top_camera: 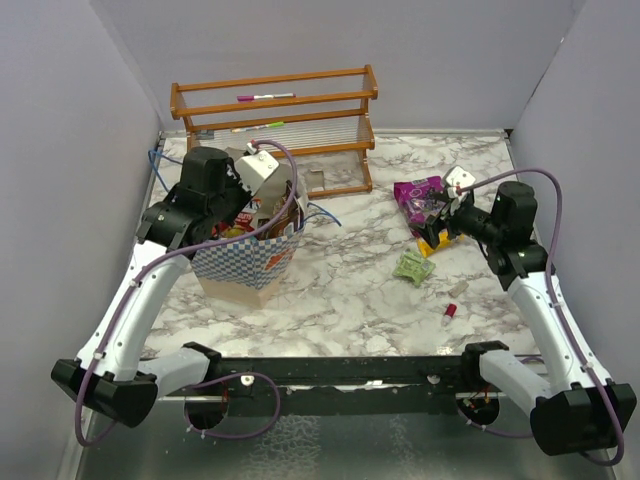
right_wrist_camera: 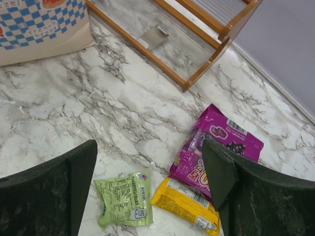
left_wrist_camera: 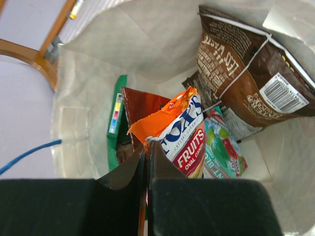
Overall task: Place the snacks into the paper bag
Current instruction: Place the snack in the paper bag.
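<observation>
The checkered paper bag stands at the left of the table. My left gripper reaches down inside it, shut on the orange top edge of a fruit candy packet. Around that packet in the bag are a glossy brown bag, a teal pack, a red packet and a green one. At the right, my right gripper hangs open above the marble. Under it lie a magenta pack, a yellow packet and a small light-green packet, none of them touched.
A wooden rack with markers on it stands at the back, just behind the bag. A tiny red-pink cap lies near the front right. Grey walls close in the table on three sides.
</observation>
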Robot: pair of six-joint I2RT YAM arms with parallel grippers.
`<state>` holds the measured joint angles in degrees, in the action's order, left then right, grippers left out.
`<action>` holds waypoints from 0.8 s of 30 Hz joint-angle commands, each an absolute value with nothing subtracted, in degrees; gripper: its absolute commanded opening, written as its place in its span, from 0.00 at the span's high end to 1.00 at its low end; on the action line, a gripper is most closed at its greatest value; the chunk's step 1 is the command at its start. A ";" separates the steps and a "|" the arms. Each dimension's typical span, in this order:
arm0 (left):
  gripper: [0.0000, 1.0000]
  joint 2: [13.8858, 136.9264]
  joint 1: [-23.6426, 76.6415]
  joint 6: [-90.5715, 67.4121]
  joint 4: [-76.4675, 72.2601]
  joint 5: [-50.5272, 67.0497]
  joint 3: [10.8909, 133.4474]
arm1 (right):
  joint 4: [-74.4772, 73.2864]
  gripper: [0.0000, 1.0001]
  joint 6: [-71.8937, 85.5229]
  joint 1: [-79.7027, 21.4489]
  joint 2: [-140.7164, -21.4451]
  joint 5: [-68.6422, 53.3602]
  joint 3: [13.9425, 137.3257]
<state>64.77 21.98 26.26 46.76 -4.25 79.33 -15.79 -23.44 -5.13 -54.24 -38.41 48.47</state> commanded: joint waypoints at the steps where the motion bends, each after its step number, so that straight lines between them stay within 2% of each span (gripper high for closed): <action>1: 0.98 65.93 21.06 25.68 47.59 -3.77 77.90 | -13.85 0.12 -24.27 -4.70 -55.16 -34.90 47.94; 10: 0.70 69.41 20.50 24.30 49.13 -5.43 76.06 | -12.88 0.12 -24.15 -4.72 -56.43 -31.18 47.50; 21: 0.34 67.57 20.51 25.18 44.83 -4.85 77.30 | -10.74 0.12 -21.60 -4.74 -62.68 -15.45 48.50; 24: 0.25 66.80 20.50 25.37 43.99 -5.07 79.08 | -13.75 0.16 -20.62 -4.58 -67.37 -10.61 51.74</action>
